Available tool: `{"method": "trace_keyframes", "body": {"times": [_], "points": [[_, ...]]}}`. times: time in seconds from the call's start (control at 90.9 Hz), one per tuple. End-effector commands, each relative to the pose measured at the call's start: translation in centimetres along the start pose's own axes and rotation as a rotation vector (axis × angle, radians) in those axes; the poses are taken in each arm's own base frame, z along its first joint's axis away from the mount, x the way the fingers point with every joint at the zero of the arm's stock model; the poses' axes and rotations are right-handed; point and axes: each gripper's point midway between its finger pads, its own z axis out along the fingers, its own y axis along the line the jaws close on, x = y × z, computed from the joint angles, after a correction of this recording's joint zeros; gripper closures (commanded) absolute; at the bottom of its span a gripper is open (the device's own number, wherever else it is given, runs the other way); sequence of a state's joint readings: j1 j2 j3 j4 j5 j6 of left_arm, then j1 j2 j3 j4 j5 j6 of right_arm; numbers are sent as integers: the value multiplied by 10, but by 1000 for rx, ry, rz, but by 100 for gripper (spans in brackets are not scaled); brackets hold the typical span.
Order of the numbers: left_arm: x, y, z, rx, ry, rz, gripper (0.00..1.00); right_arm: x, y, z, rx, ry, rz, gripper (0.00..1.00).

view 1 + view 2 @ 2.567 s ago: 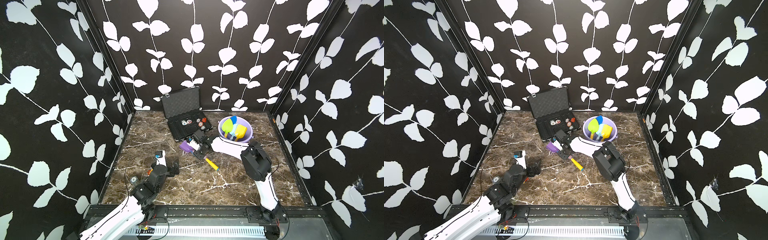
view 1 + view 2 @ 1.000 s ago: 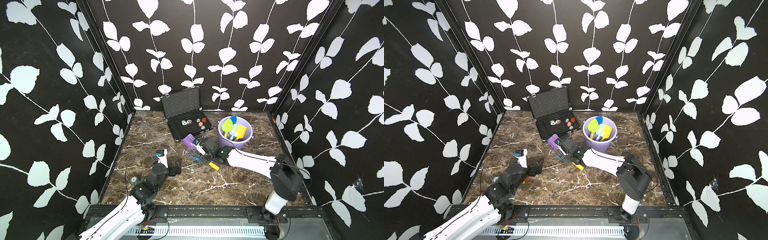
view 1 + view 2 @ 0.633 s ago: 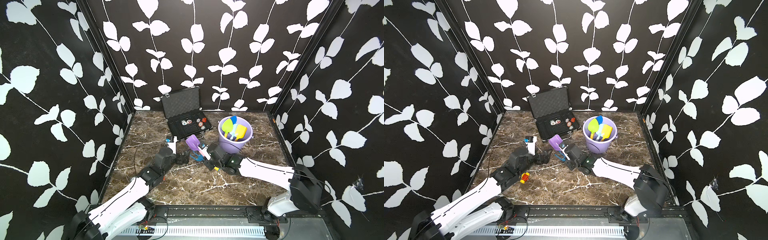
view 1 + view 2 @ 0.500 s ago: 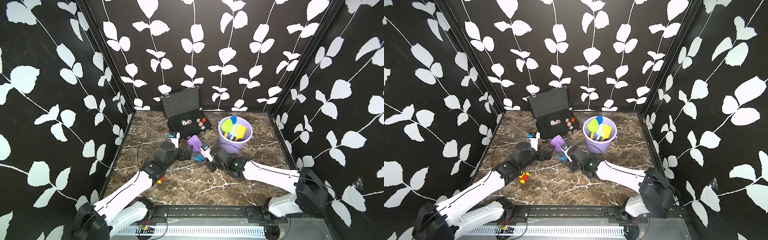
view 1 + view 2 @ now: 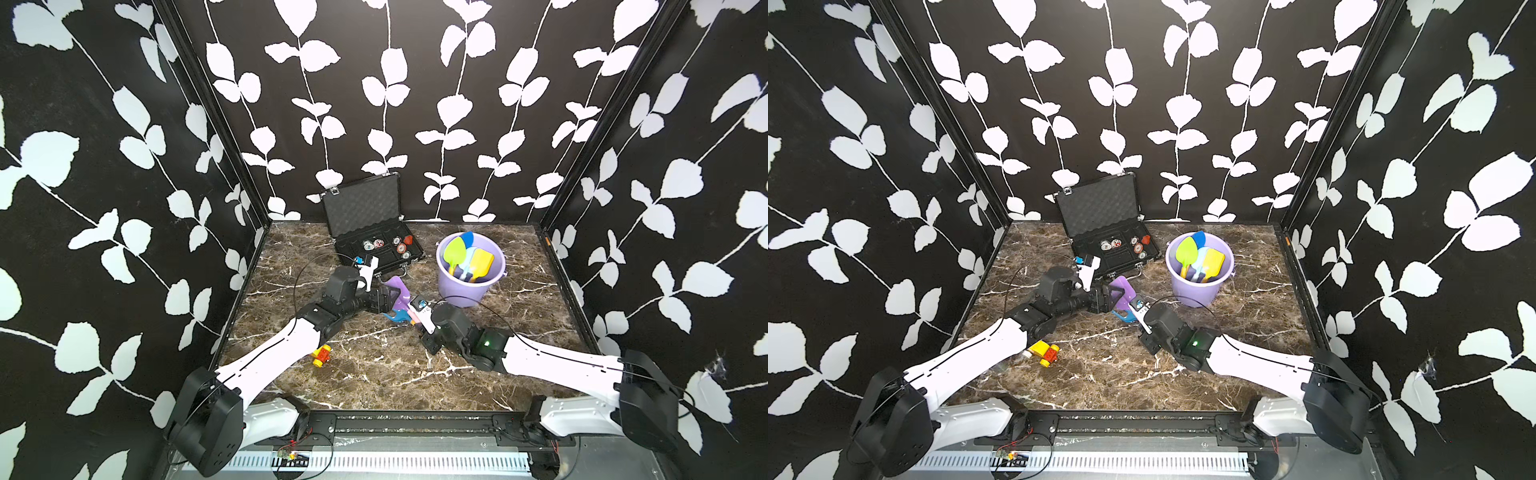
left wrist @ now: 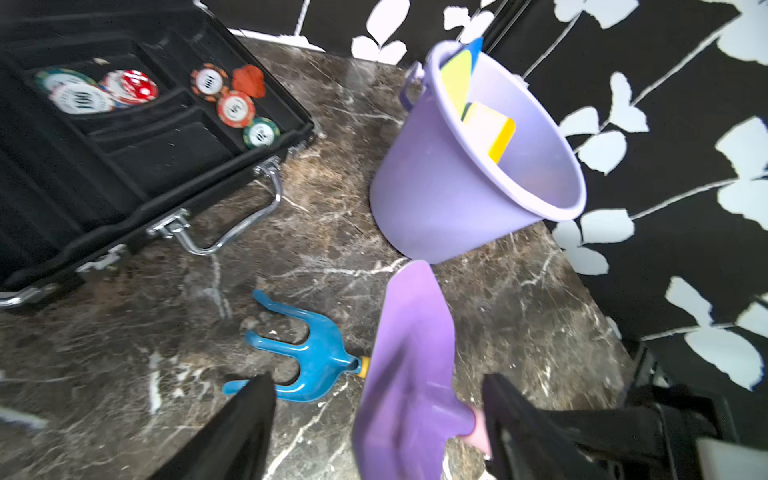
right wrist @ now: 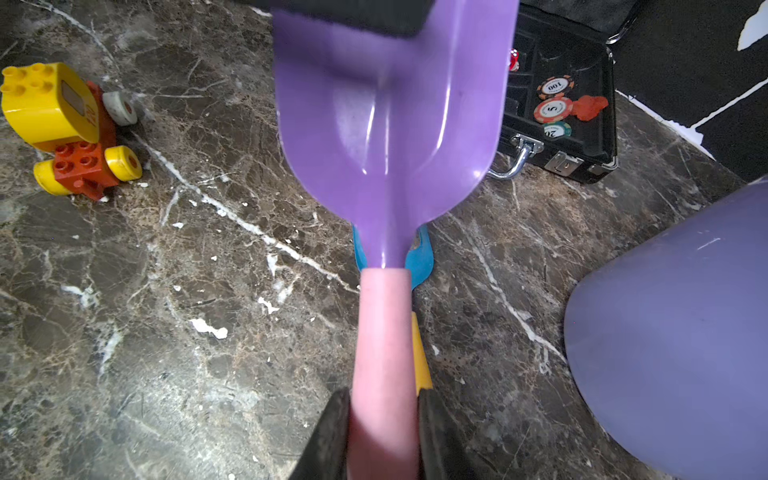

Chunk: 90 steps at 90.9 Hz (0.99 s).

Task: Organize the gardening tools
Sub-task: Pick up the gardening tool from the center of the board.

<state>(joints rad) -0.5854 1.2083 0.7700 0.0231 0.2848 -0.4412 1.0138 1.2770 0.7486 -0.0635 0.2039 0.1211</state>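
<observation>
My right gripper [image 7: 384, 395] is shut on the pink handle of a purple spade [image 7: 386, 124], which it holds above the marble floor. My left gripper [image 6: 376, 380] stands open around the spade's head [image 6: 411, 374], a finger on each side, with a clear gap on one side. In both top views the two grippers [image 5: 388, 299] [image 5: 415, 322] meet at the spade [image 5: 1121, 293] mid-table. A blue claw rake [image 6: 307, 357] with a yellow handle lies on the floor below it. Green [image 5: 455, 251], yellow [image 5: 482, 262] and blue tools stand in the lilac bucket [image 5: 469, 286].
An open black case [image 5: 374, 245] with round chips sits at the back, just behind the left arm. A yellow-and-red toy block car [image 5: 1044, 351] lies by the left forearm. The bucket [image 5: 1198, 291] stands close to the right of both grippers.
My left arm swung from the front left to the middle and brought its jaws around the spade's head, narrowing slightly. My right arm drew the spade to the right and slightly to the front.
</observation>
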Motion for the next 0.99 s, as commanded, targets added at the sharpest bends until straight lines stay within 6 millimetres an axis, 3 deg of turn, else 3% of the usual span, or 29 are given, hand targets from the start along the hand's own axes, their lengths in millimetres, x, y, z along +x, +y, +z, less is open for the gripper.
{"method": "trace_keyframes", "body": {"times": [0.0,0.341,0.517,0.704,0.858,0.979], "points": [[-16,-16,-4,67,-29,35,31,-13,1,-5,9,-61,9,100],[-10,-15,3,81,-1,36,72,-16,7,-5,13,-66,-14,99],[-8,-20,8,123,14,39,99,-18,9,-4,15,-67,-15,97],[-11,-28,3,151,7,79,100,-19,8,-5,26,-70,5,76],[-20,-34,-11,151,-42,150,100,-20,3,-12,44,-86,39,42],[-30,-34,-22,124,-101,203,100,-17,-5,-20,72,-100,80,32]]}}
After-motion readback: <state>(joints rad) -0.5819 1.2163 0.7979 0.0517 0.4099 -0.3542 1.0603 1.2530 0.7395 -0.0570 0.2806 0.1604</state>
